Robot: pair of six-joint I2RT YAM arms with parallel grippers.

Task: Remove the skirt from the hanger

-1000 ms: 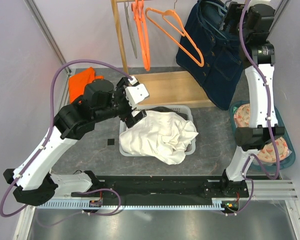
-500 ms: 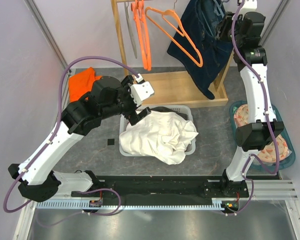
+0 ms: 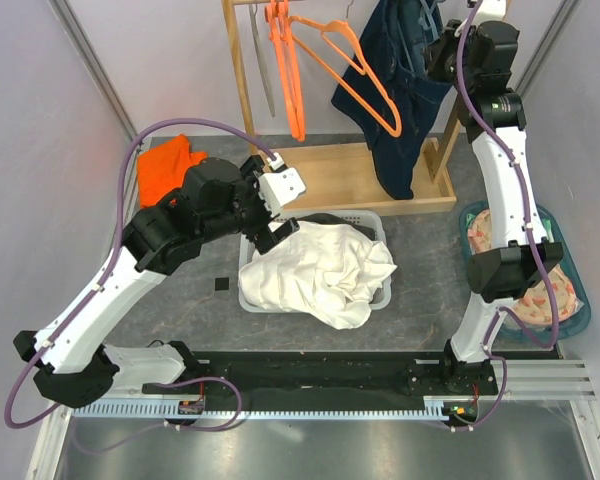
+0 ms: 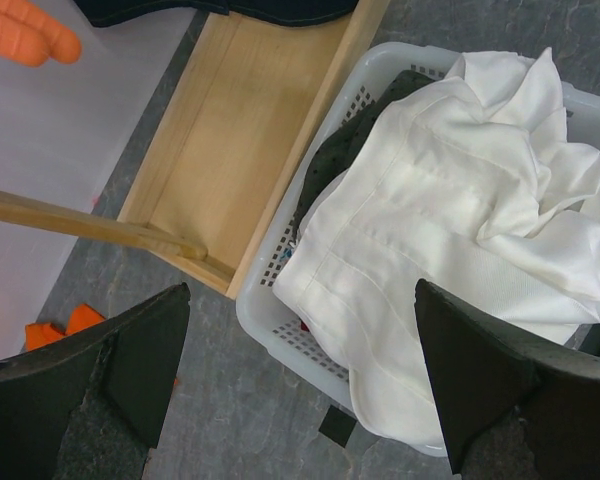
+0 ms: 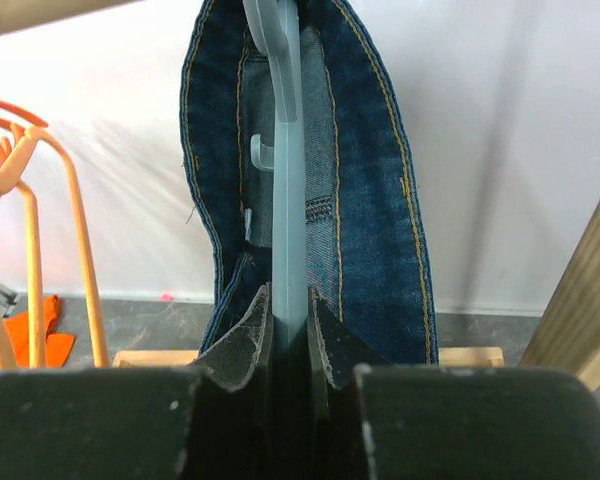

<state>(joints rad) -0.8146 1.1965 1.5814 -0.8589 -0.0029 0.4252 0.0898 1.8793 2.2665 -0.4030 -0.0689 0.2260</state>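
Here we see the dark blue denim skirt (image 5: 370, 180), its waistband edged in yellow stitching, hanging at the wooden rack (image 3: 242, 90) on 1 pale grey hanger (image 5: 288, 150). The right gripper (image 5: 288, 305) is clamped on that hanger inside the waistband. The left gripper (image 4: 300, 300) hovers, jaws wide apart, over a basket (image 4: 270, 320) of white cloth (image 4: 450, 220).

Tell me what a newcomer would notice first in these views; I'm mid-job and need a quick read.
The dark blue denim skirt hangs at the top right of the overhead view, with the right gripper shut on the grey plastic hanger inside its waistband. At centre, a white plastic laundry basket heaped with crumpled white cloth sits below the open left gripper. Bright orange plastic hangers hang on the wooden rack nearby.
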